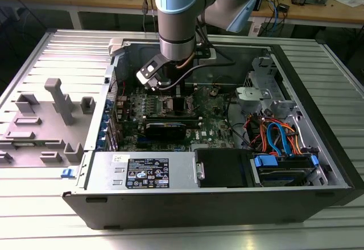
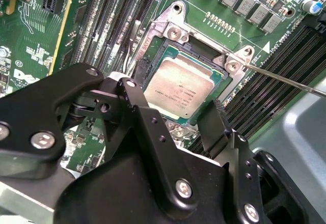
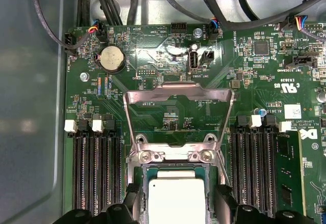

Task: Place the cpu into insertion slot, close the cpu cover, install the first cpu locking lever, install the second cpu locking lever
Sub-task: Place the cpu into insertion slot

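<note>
Gripper point(image 1: 170, 86) is down inside the open PC case point(image 1: 318, 148), hanging off the arm point(image 1: 179, 11) right over the green motherboard point(image 1: 213, 116). In both wrist views the black fingers point(image 3: 133, 196) are spread, one on each side of the cpu point(image 3: 175, 198). A sliver of gap shows on both sides, so it's released and gripping nothing.

cpu lies flat in the insertion slot point(image 2: 177, 30), dull silver top up, edges square with the slot's rim — reads as seated. The fingertips sit just outside that rim, low and close to the board.

cpu cover point(image 3: 178, 90) is not closed. It is swung up off the slot, hinged at the slot edge on the far side from the gripper. In the first wrist view, green board shows through its square window.

In the second wrist view a thin metal rod point(image 2: 285, 79) runs from a screw corner of the slot out over the black memory slots point(image 2: 254, 102). Those slots flank the socket on both sides.

Other bits:
- A coin cell point(image 3: 111, 58) sits on the board beyond the raised cover.
- A power supply box point(image 1: 142, 173) lies along the near wall of the case.
- A grey plastic fixture point(image 1: 54, 113) sits on the table — at the exterior view's left, apart from the case.
</note>
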`<state>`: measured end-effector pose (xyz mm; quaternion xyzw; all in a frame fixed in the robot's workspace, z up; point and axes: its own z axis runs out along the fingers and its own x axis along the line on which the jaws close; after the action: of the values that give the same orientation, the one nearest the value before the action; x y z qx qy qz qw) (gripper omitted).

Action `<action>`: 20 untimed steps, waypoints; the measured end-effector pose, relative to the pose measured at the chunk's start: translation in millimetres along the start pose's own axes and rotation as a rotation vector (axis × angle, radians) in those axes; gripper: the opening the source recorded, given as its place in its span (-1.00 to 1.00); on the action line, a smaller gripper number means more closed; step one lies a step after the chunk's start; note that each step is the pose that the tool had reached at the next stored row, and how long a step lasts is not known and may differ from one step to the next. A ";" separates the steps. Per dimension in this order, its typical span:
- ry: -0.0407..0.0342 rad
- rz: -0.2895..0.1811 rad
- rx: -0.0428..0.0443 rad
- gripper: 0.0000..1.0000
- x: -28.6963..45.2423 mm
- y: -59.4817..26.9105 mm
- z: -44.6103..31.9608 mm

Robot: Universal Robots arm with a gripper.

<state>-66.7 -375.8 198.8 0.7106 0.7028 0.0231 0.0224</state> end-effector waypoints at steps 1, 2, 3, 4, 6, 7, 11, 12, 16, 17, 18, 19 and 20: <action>0.0000 0.000 0.0002 0.35 0.0 0.1 -1.3; 0.0001 0.000 0.0006 0.35 0.0 0.2 -2.9; 0.0002 0.000 0.0010 0.35 0.0 0.3 -4.8; 0.0003 0.000 0.0017 0.35 0.0 0.4 -6.7; 0.0001 0.000 0.0051 0.35 0.0 0.9 -13.4; 0.0001 0.000 0.0090 0.35 0.0 1.3 -17.6; 0.0001 0.000 0.0168 0.06 0.1 2.2 -23.0; 0.0004 0.000 0.0179 0.06 0.1 2.4 -23.1; 0.0000 0.000 0.0192 -0.41 0.0 2.5 -23.3; 0.0000 0.000 0.0193 -0.54 0.0 2.5 -23.3; 0.0000 0.000 0.0196 -0.77 0.0 2.5 -23.3; 0.0000 0.000 0.0198 -0.79 0.0 2.5 -23.3; 0.0000 0.000 0.0200 -0.79 0.0 2.5 -23.3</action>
<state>-65.7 -375.8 222.2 0.7108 0.7030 0.0160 0.0153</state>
